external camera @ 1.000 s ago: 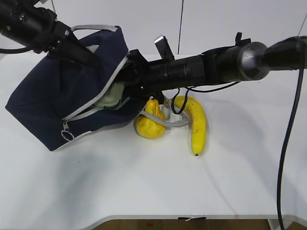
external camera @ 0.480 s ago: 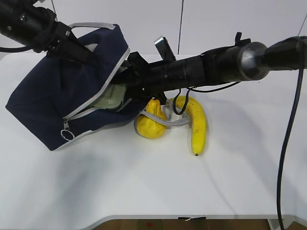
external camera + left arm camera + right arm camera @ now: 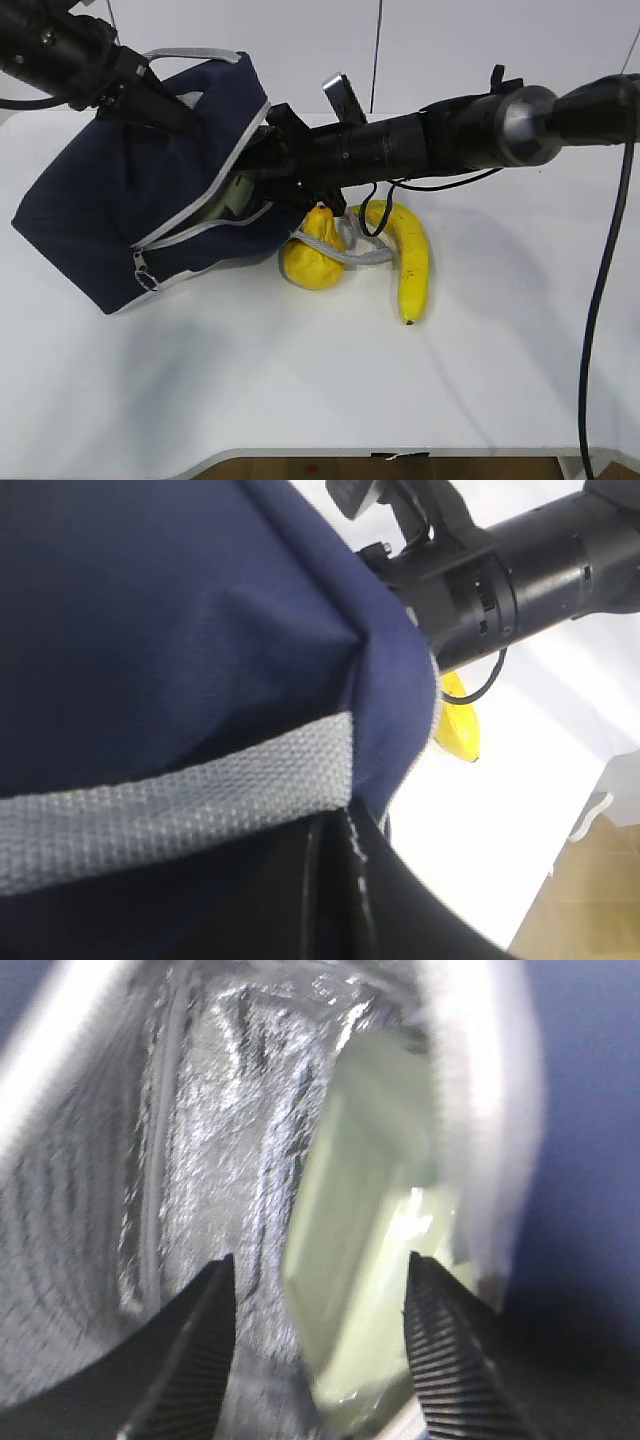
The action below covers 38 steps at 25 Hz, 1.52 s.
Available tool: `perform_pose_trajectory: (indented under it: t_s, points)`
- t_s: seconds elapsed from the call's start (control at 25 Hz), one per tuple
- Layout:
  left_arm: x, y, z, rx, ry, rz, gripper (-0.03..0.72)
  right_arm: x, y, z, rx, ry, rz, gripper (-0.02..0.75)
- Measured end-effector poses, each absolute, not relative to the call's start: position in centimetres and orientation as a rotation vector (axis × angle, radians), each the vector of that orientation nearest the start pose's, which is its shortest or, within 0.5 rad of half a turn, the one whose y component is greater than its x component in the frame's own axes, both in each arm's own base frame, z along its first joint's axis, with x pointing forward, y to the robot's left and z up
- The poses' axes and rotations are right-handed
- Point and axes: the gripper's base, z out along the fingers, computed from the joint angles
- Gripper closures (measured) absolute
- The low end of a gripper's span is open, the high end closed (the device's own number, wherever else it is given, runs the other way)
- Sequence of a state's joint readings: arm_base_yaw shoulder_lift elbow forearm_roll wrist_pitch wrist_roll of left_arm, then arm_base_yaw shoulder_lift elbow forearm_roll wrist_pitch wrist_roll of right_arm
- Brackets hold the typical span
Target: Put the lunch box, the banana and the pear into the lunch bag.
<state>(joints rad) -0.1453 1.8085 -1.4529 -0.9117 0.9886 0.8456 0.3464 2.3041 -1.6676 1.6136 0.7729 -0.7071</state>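
The navy lunch bag (image 3: 90, 210) lies tilted on the white table, its mouth facing right. My left gripper (image 3: 165, 105) is shut on the bag's top by the grey webbing handle (image 3: 180, 800) and holds it up. My right gripper (image 3: 262, 165) reaches into the bag's mouth. Its jaws (image 3: 318, 1290) are open inside the silvery lining. The pale green lunch box (image 3: 360, 1220) stands on edge just beyond them, barely showing in the exterior view (image 3: 235, 195). The pear (image 3: 312, 262) and the banana (image 3: 412, 255) lie on the table under the right arm.
A grey strap (image 3: 345, 255) from the bag drapes over the pear toward the banana. The right arm (image 3: 520, 570) spans the table above both fruits. A black cable (image 3: 600, 290) hangs at the right edge. The table's front edge (image 3: 320, 455) is near.
The lunch box has gone deeper into the bag and shows less at the mouth. My right gripper has pushed slightly further in. The left gripper and fruits have stayed put.
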Motion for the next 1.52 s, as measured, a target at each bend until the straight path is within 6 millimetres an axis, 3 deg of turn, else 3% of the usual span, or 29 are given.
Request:
perform_pose_trajectory:
  t_s: [0.72, 1.08, 1.52]
  points:
    - [37.4, -11.5, 28.5, 0.719, 2.341, -0.878, 0.695, 45.0, 21.3, 16.9, 0.015, 2.335, 1.515, 0.305]
    - [37.4, -11.5, 28.5, 0.718, 2.340, -0.880, 0.695, 44.7, 19.9, 19.5, -0.091, 2.335, 1.438, 0.303]
    - [37.4, -11.6, 28.5, 0.714, 2.338, -0.886, 0.695, 43.6, 17.4, 22.8, -0.259, 2.431, 1.177, 0.300]
